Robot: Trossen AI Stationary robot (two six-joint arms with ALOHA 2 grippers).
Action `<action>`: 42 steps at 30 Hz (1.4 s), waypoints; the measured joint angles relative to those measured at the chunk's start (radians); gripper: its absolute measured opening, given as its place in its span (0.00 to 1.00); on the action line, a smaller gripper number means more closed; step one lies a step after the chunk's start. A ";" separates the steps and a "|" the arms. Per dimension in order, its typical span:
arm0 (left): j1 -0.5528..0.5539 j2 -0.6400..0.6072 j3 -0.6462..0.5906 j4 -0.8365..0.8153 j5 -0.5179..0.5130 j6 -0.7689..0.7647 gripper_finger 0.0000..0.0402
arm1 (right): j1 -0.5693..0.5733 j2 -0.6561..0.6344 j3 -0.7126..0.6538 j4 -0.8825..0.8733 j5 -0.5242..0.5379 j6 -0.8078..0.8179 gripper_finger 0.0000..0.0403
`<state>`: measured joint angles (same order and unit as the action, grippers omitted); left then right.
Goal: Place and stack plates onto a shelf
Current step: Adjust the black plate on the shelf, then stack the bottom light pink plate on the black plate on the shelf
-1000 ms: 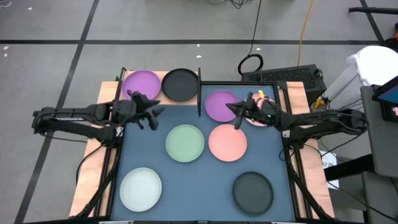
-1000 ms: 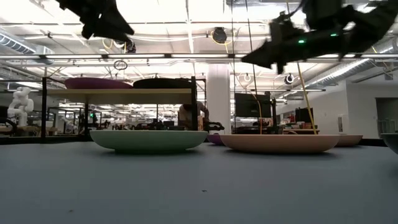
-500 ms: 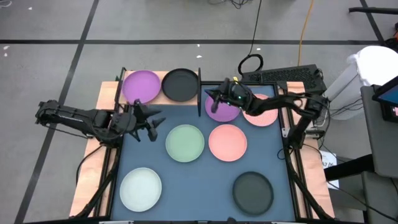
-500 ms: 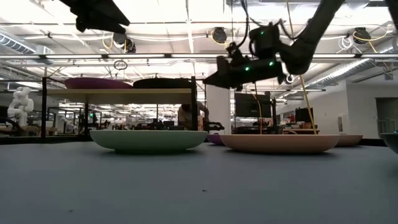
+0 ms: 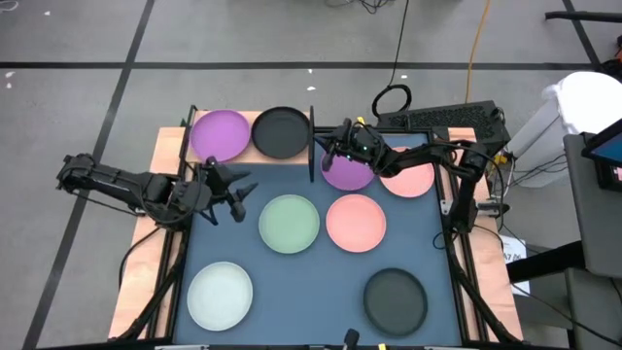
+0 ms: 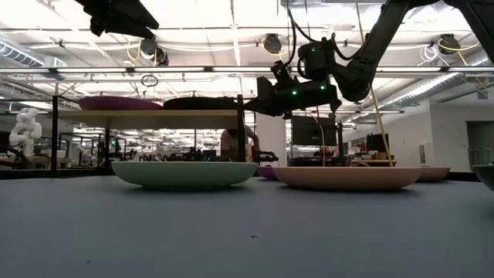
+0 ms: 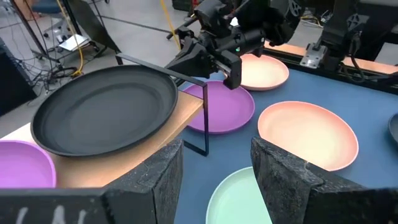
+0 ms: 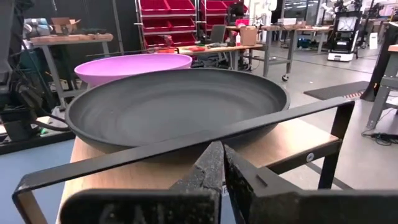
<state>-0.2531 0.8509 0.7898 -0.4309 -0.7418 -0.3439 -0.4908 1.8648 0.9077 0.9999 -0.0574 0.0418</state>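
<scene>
Right gripper (image 5: 330, 148) fingers together, empty, above purple plate (image 5: 352, 170) beside shelf (image 5: 309, 131); you'll need them apart. Left gripper (image 5: 236, 191) spread, idle.

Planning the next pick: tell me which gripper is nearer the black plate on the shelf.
Right. The right gripper hovers just beside the shelf's end frame, next to the black plate. The left gripper hangs over the table in front of the shelf, farther off.

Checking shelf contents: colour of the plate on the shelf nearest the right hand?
Black, matte; clearest in the right wrist view.
</scene>
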 joint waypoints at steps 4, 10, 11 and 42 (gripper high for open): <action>0.000 0.000 0.000 0.000 0.000 0.000 0.48 | 0.000 0.000 0.000 -0.007 0.001 -0.001 0.00; 0.000 0.000 0.000 -0.023 0.000 -0.009 0.48 | -0.001 -0.067 -0.005 -0.128 0.010 -0.028 0.00; 0.000 0.000 0.000 -0.034 0.000 -0.015 0.48 | 0.000 -0.096 -0.005 -0.179 0.023 -0.034 0.00; 0.000 0.000 -0.076 0.016 0.071 -0.084 0.48 | 0.305 -0.700 -0.260 -1.181 0.061 0.058 0.03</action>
<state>-0.2531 0.8509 0.7139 -0.4149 -0.6704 -0.4280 -0.1856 1.1647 0.6478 -0.1811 0.0034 0.0995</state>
